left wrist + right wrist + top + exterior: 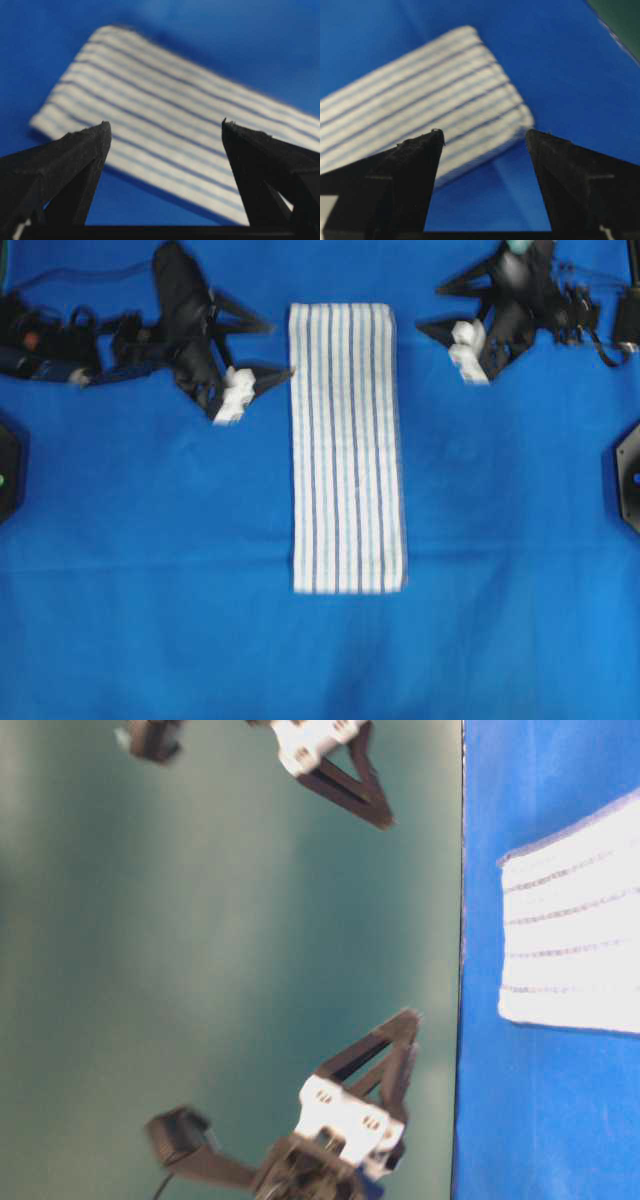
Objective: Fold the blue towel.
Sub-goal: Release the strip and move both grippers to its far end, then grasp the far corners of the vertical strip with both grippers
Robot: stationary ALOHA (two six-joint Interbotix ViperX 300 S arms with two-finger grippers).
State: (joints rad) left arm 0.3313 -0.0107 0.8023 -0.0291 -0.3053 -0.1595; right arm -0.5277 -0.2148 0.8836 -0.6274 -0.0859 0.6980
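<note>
The blue towel (347,445) is white with thin blue stripes. It lies flat on the blue table covering (150,570) as a long narrow strip running from the back to the middle. It also shows in the table-level view (570,930). My left gripper (282,350) is open and empty just left of the towel's far end. In the left wrist view (165,127) the towel (175,115) lies ahead of the open jaws. My right gripper (428,308) is open and empty, a short way right of the towel's far end. In the right wrist view (485,132) the towel's folded corner (445,95) lies ahead.
Black camera stands sit at the left edge (6,472) and the right edge (627,475). Cables and arm bases crowd the back left (50,345) and the back right (590,315). A teal wall (200,940) rises behind the table.
</note>
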